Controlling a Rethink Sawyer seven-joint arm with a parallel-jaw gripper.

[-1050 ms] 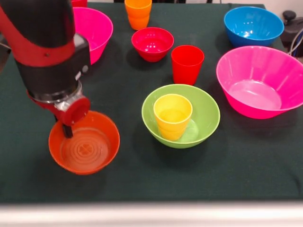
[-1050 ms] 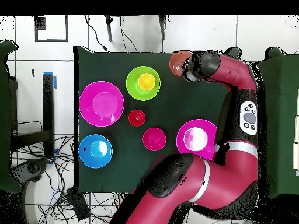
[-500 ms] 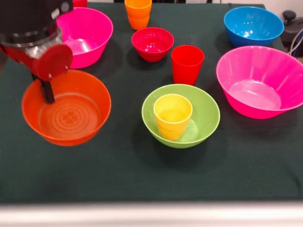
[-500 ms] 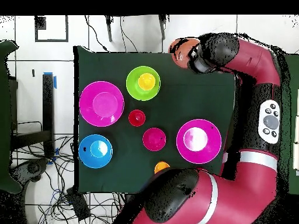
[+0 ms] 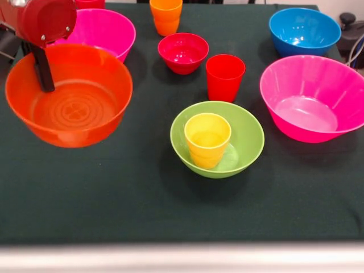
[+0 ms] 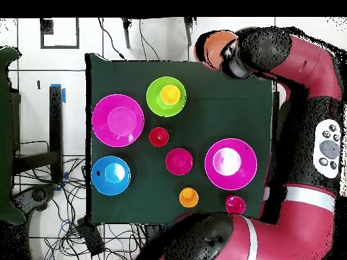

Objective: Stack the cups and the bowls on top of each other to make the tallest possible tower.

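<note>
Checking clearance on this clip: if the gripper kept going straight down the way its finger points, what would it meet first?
The gripper is shut on the orange bowl, held aloft; below it probably only the dark tablecloth, though depth is unclear.

Red-and-black arm [image 6: 298, 74] with grey button pad and white band.

Front view: camera sits low and close at one long edge of the bench [image 5: 170, 216], tilted down across the dark cloth; near corners are cut off. Overhead view: camera is high, pointing straight down, taking in the whole bench [image 6: 223, 101], surrounding floor and cables. Both views share the bench top, e.g. the green bowl [image 5: 247, 136] [image 6: 154, 101] and blue bowl [image 5: 304, 31] [image 6: 110, 175], turned half round between them.
</note>
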